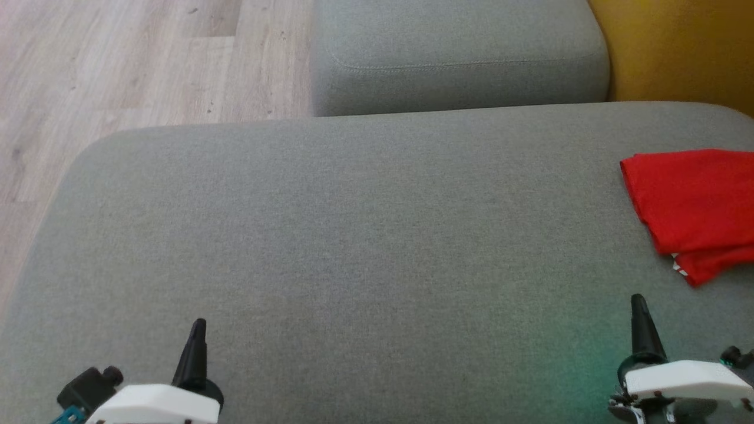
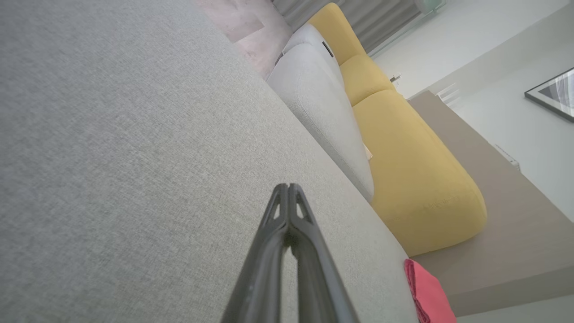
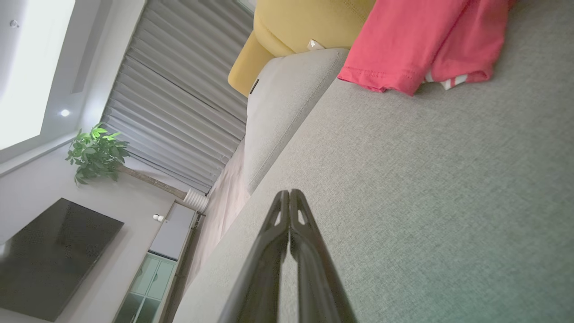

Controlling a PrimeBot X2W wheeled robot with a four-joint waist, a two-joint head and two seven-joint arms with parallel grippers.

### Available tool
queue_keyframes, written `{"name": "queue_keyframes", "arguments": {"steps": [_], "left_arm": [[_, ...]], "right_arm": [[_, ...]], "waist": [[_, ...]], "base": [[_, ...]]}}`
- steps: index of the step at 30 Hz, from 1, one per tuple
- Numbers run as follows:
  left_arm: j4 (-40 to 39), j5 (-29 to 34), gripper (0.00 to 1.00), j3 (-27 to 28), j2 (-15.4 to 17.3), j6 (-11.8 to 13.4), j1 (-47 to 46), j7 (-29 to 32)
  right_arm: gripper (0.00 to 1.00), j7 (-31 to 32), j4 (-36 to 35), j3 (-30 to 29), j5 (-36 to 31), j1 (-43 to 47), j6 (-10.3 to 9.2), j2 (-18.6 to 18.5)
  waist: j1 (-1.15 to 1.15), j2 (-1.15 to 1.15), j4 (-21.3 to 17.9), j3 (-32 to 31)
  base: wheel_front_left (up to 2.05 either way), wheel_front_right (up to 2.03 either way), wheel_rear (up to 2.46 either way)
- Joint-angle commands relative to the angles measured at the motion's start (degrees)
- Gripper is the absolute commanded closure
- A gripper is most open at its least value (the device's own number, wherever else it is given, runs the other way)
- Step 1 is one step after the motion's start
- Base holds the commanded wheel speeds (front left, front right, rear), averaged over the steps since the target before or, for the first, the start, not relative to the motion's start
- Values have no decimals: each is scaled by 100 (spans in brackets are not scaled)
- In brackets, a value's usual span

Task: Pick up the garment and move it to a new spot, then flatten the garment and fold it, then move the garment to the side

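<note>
1. At lower left, I see my left gripper (image 1: pixel 198 325) over the grey cushion (image 1: pixel 353 235), fingers pressed together, empty.
2. Lower right, my right gripper (image 1: pixel 637 301) is equally closed and empty.
3. Far right, the red garment (image 1: pixel 695 200) lies folded on the cushion.

The red garment (image 1: pixel 695 206) lies folded, seemingly in layers, at the grey cushion's (image 1: pixel 353 247) right edge.

Counted: one red folded fabric garment (image 1: pixel 695 206), two grey upholstered seat blocks, large block (image 1: pixel 353 247) and small block (image 1: pixel 459 53), and one yellow upholstered sofa (image 1: pixel 677 47). Two dark-fingered claws, left claw (image 1: pixel 199 325) and right claw (image 1: pixel 638 301). One leafy green plant (image 3: pixel 96 154), one black flat screen (image 3: pixel 54 255), one framed picture (image 2: pixel 554 92).
</note>
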Motion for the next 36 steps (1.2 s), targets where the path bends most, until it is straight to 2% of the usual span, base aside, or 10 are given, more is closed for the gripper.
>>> {"name": "queue_keyframes", "arguments": {"steps": [1,36], "left_arm": [[-151,-182,100,200,88,-56,-392,49],[124,-2538,100,707,79,-356,-1002,620]], "right_arm": [[100,66,-200,14,177,-319,23,-3],[100,630,-218,-332,2276,-765,34,44]], "waist": [[-1,0,-5,9],[-1,0,-108,218]], "base": [[0,0,0],[0,0,0]]}}
